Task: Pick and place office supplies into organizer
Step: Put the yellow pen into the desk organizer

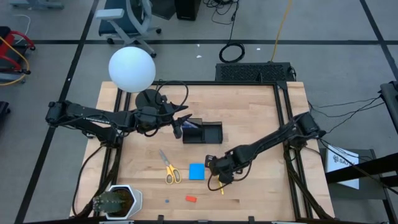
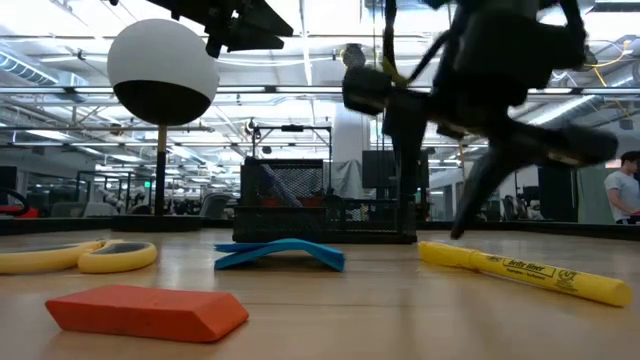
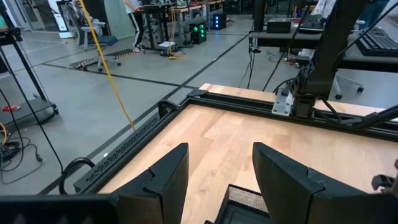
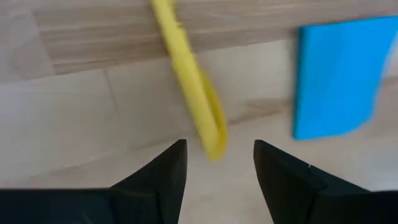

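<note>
In the high view the organizer sat just below the centre of the frame on the wooden table, a black tray with a dark pen or two lying in its left compartment — the right compartment looked bare, though its depths were hard to read; the low view showed it as a mesh box at mid-frame with a bluish pen leaning inside. The left gripper hung at the tray's left edge, its fingers parted and holding nothing. The right gripper was lower and right of centre, just beside the blue pad; its fingers stood apart with nothing between them, above the end of a yellow marker lying on the wood. The scissors lay left of the pad; the red eraser sat near the bottom edge, below both.
</note>
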`<state>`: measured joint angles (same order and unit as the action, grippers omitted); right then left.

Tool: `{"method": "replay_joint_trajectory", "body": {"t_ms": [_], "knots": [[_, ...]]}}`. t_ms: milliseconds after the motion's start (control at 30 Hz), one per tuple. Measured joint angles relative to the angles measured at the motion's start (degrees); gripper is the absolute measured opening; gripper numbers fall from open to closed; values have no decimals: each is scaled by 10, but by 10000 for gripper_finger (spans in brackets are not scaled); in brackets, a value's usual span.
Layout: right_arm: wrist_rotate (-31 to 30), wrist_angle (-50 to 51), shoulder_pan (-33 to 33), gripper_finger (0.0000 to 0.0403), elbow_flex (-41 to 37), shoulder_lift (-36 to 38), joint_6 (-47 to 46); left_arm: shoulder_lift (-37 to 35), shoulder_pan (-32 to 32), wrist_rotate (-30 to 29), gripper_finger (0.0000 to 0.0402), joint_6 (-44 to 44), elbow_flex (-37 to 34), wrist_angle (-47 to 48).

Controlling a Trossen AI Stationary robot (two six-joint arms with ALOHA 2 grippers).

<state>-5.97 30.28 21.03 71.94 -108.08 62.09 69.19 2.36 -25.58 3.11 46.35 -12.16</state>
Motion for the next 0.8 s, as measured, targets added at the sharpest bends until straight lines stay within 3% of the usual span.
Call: {"method": "replay_joint_trajectory", "body": {"t_ms": [400, 600, 800], "knots": [[-3, -7, 12, 163, 2, -47, 51, 0, 0, 0, 184, 0, 0, 0], [5, 2, 11, 132, 23, -49, 74, 0, 0, 0, 184, 0, 0, -1], [53, -22, -1, 92, 51, -55, 78, 0, 0, 0, 184, 1, 0, -1]]}}
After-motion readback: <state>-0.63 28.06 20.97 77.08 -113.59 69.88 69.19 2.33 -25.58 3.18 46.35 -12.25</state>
